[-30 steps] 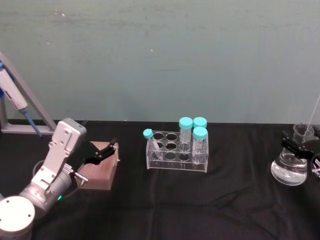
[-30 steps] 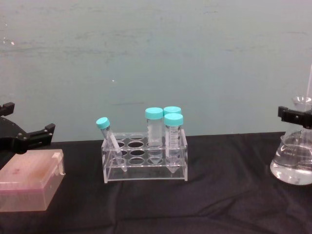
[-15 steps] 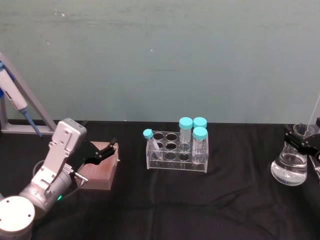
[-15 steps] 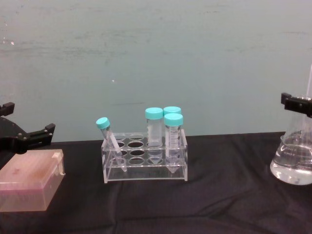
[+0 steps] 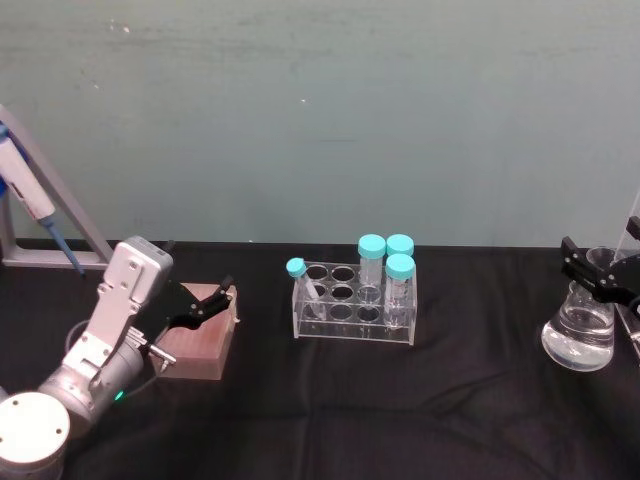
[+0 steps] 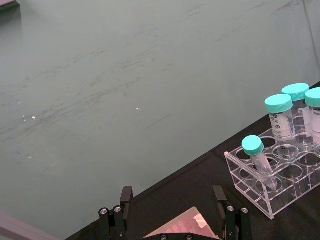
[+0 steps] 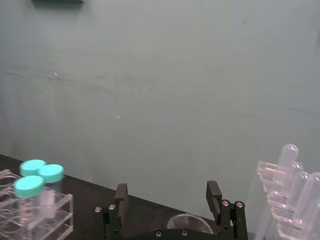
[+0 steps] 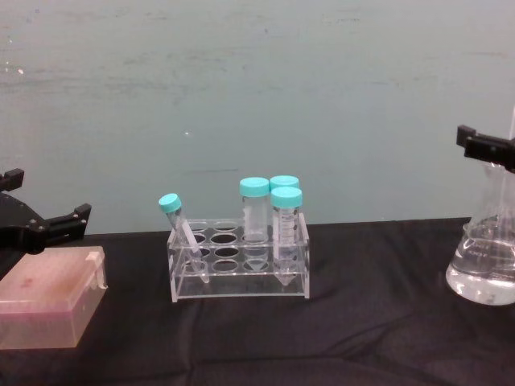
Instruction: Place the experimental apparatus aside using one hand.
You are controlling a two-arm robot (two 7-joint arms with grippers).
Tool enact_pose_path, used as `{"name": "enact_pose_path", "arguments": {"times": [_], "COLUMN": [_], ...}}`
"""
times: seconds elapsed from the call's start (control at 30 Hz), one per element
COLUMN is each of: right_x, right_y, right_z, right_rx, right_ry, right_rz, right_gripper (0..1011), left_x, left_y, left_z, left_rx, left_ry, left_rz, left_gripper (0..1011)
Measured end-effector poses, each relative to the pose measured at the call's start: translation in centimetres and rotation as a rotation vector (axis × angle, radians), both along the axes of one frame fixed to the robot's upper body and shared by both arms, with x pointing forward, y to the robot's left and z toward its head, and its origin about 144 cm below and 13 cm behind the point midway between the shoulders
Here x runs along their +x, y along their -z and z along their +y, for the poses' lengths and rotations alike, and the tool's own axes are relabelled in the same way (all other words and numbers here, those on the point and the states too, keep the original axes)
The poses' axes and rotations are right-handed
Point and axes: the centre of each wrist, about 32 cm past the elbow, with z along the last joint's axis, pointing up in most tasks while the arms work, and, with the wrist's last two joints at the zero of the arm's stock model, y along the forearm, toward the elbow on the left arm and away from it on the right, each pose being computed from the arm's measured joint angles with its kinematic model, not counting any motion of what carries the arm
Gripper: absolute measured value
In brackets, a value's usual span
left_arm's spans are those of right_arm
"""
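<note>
- Black cloth covers the table [image 5: 330, 400] below a plain green wall; in the head view the clear acrylic tube rack with teal-capped tubes [image 5: 353, 300] stands mid-table, with bare cloth on every side of it.
- Well right of the rack, near the table's right edge, sits the large conical glass flask holding clear liquid [image 5: 578, 335]. The black two-finger right gripper [image 5: 598, 275] is at the flask's neck, fingers spread, holding nothing.
- Left of the rack, the black left gripper [image 5: 218, 298] hangs open and empty over the pink rectangular box [image 5: 198, 340].
- Chest view: open cloth separates rack [image 8: 240, 261] from flask [image 8: 485, 265]; the right gripper [image 8: 487, 149] sits above the flask's body at the frame edge.
- Left wrist view: spread fingers [image 6: 126, 200] flank the pink box [image 6: 185, 230], the rack [image 6: 280, 175] beyond.
- Right wrist view: fingers [image 7: 214, 192] stand apart above the flask mouth [image 7: 190, 222]; clear upside-down test tubes rise close beside it.
</note>
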Motion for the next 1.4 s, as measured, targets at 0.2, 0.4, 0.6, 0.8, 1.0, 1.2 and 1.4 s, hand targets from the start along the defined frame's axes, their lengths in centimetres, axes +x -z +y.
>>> {"name": "enact_pose_path", "arguments": {"times": [0.2,0.4,0.6,0.8,1.0,1.2,1.4], "right_x": [-1.2,-2.4,-3.9,-5.5,-6.9,-8.3,-9.1], "right_y": [-0.5,-0.7,-0.8,-0.8,-0.6,0.1,0.7], "right_z": [-0.1,-0.5,-1.2,-2.3,-3.2,-3.8,-4.1], "right_rx": [0.0,-0.001,0.001,0.009,0.013,0.015,0.009], "right_ry": [-0.067,-0.139,-0.19,-0.196,-0.171,-0.111,-0.057], "right_rz": [-0.032,-0.033,-0.003,0.057,0.131,0.232,0.284], "right_gripper": [1000,1000,1000,1000,1000,1000,1000], "left_x": [0.0,0.0,0.0,0.0,0.0,0.0,0.0], "left_y": [0.0,0.0,0.0,0.0,0.0,0.0,0.0], "left_z": [0.0,0.0,0.0,0.0,0.0,0.0,0.0], "left_rx": [0.0,0.0,0.0,0.0,0.0,0.0,0.0], "left_ry": [0.0,0.0,0.0,0.0,0.0,0.0,0.0], "left_rz": [0.0,0.0,0.0,0.0,0.0,0.0,0.0], "left_gripper": [1000,1000,1000,1000,1000,1000,1000]}}
